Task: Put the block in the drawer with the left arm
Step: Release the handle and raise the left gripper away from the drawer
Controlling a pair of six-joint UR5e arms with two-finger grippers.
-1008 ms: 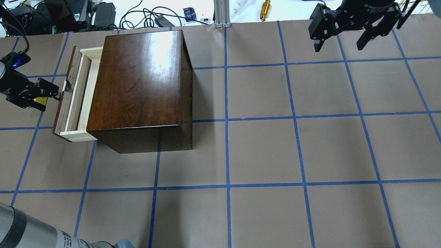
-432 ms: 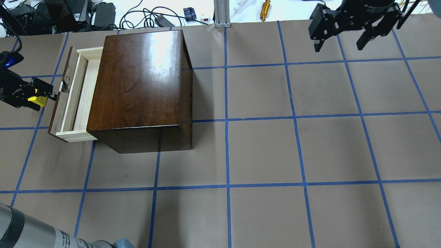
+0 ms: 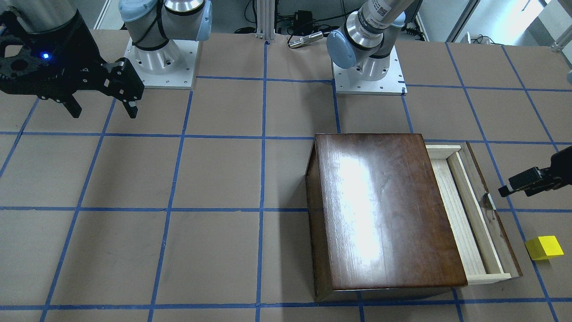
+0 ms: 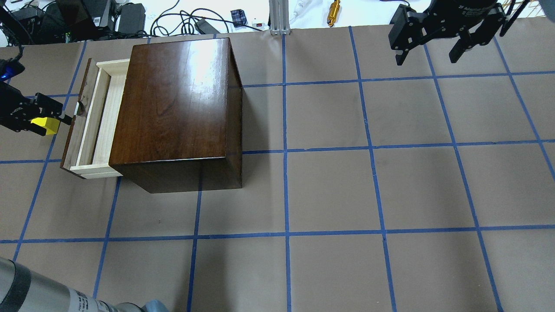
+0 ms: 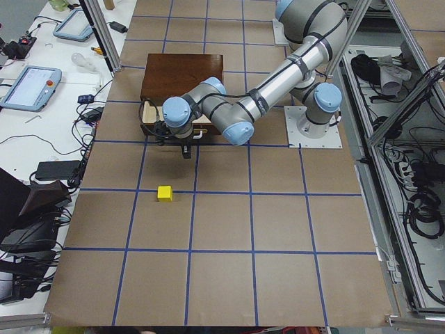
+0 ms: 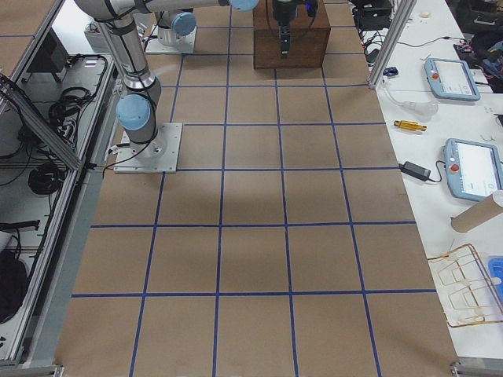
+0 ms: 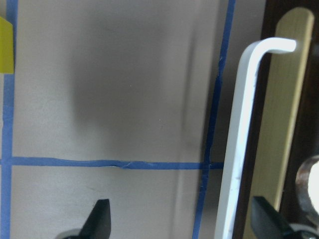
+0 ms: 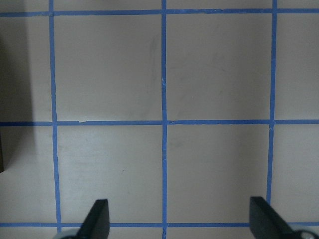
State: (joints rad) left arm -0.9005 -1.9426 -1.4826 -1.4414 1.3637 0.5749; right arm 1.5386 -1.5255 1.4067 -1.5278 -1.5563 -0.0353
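The yellow block lies on the table paper beside the drawer's front, outside the drawer; it also shows in the overhead view, the exterior left view and the left wrist view. The drawer of the dark cabinet is partly pulled out, its pale tray empty. My left gripper is open at the drawer's white handle, which lies below its fingers, not clamped. My right gripper is open and empty, far off above bare table.
Blue tape lines grid the brown table paper. Cables and small devices lie past the far edge. The arm bases stand on the robot's side. Tablets lie on a side table.
The drawer slid a little farther out toward the overhead view's left, then stopped. My left gripper moved left with it and then on a little. The right arm has not moved.
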